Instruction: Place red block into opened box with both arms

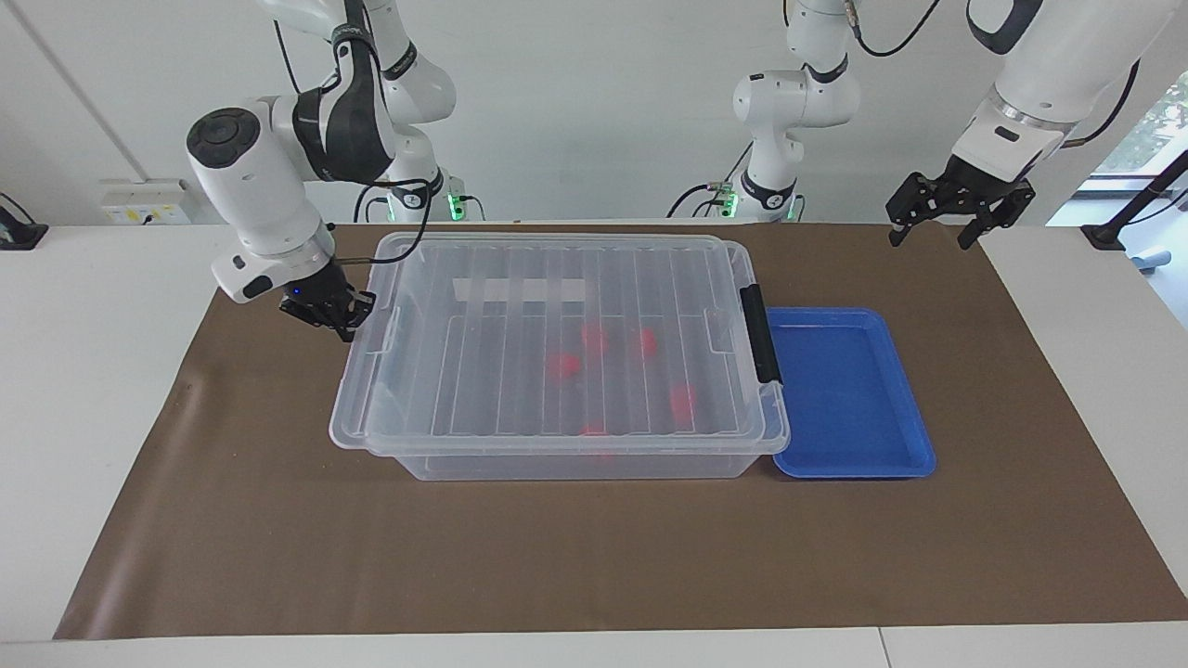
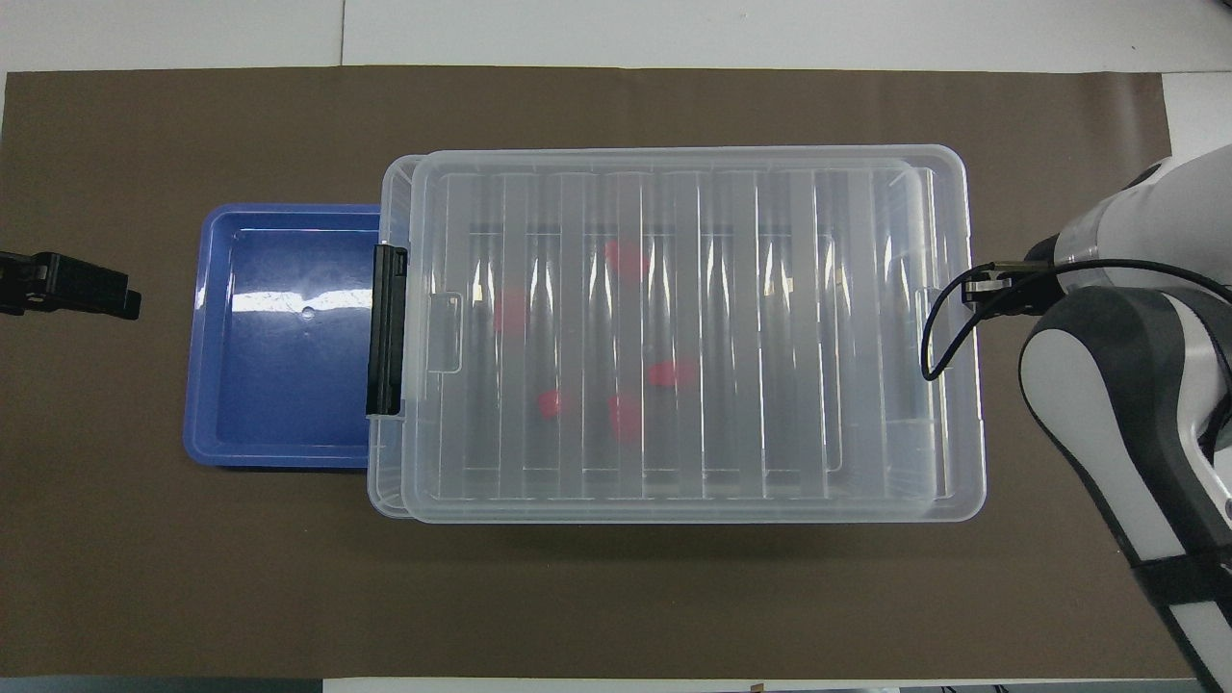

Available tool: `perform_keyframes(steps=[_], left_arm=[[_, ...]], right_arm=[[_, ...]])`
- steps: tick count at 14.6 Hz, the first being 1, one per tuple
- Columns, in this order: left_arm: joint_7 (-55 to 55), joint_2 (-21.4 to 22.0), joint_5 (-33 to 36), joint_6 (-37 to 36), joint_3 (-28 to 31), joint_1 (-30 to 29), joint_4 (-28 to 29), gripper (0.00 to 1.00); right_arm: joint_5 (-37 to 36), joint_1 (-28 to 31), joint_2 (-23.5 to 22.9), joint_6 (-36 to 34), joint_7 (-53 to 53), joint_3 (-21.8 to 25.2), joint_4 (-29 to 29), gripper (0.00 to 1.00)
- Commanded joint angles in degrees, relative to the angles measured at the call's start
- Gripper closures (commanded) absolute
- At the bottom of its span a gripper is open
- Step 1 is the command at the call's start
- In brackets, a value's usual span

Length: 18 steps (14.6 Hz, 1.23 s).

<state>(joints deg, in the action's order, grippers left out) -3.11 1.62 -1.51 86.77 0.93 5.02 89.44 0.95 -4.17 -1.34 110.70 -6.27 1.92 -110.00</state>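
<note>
Holding five red blocks, one lidded box beside one blue tray; right tool clenched, left tool spread.

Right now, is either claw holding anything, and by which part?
Left claw holds nothing. Right claw, shut, meets the lid at its end rim; pinching or pressing, cannot tell.

We see a white wall above a white table covered by a brown mat. A window shows greenery. A socket sits on the wall.
</note>
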Motion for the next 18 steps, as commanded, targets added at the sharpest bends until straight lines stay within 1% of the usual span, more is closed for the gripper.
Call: perform_keyframes(steps=[1,9,18], left_arm=[[0.3,0.4,-0.9,-0.8,0.5,0.7,0.4,0.00],[-1.0,0.7,-0.4,-0.9,-0.7,-0.3,0.7,0.00],[-1.4,0.7,-0.4,-1.0,-0.6,0.4,0.8,0.00]], right_arm=[[-0.4,0.4,1.1,0.2,-1.8,-1.4,-1.3,1.00],[-0.4,0.4,1.1,0.1,-3.1,-1.9,-1.3,1.00],[-0.4,0.3,1.0,0.2,-4.5,-2.7,-1.2,1.00]])
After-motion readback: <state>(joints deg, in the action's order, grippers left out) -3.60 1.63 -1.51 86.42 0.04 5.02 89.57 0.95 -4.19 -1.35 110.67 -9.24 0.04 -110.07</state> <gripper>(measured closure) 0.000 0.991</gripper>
